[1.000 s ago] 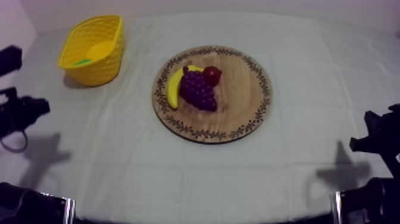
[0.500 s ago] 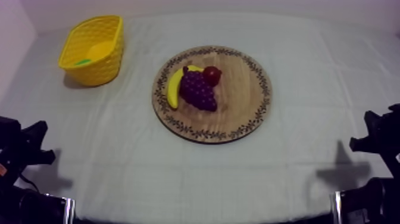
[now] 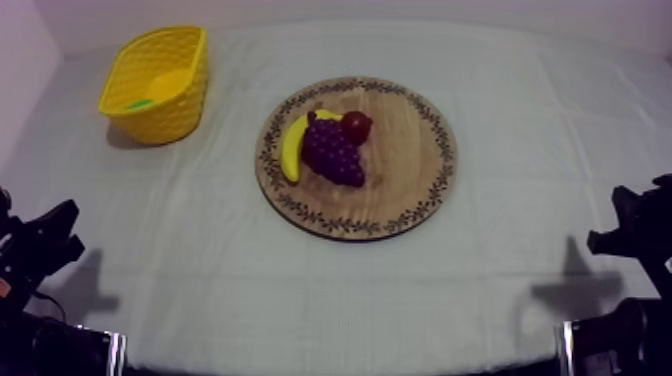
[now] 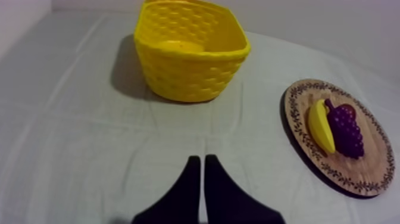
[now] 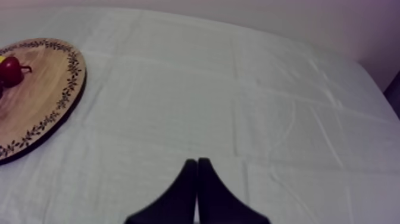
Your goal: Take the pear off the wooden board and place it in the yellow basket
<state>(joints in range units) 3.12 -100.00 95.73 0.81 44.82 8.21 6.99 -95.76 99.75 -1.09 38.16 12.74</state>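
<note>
Holding nothing at left gripper [image 4: 199,159] and right gripper [image 5: 193,161] alike, each pair of black fingers pressed together into a narrow wedge above the grey-white cloth [image 3: 480,290]. Inside the yellow basket [image 3: 175,115] at far left, a rounded yellow shape [image 4: 178,46] by a green patch [image 3: 140,102], too indistinct to call the pear for sure, well apart from the round wooden board [image 3: 400,170] with banana [image 3: 292,150], bunch of grapes [image 3: 333,152] and small red fruit [image 3: 356,126] clustered together. Since a second ago, drawn back to the near left edge with the left arm [image 3: 40,250]; elsewhere unchanged.

The cloth-covered table [image 3: 480,295] bears a yellow basket [image 3: 178,108] and, well apart, a wooden board [image 3: 412,150].
</note>
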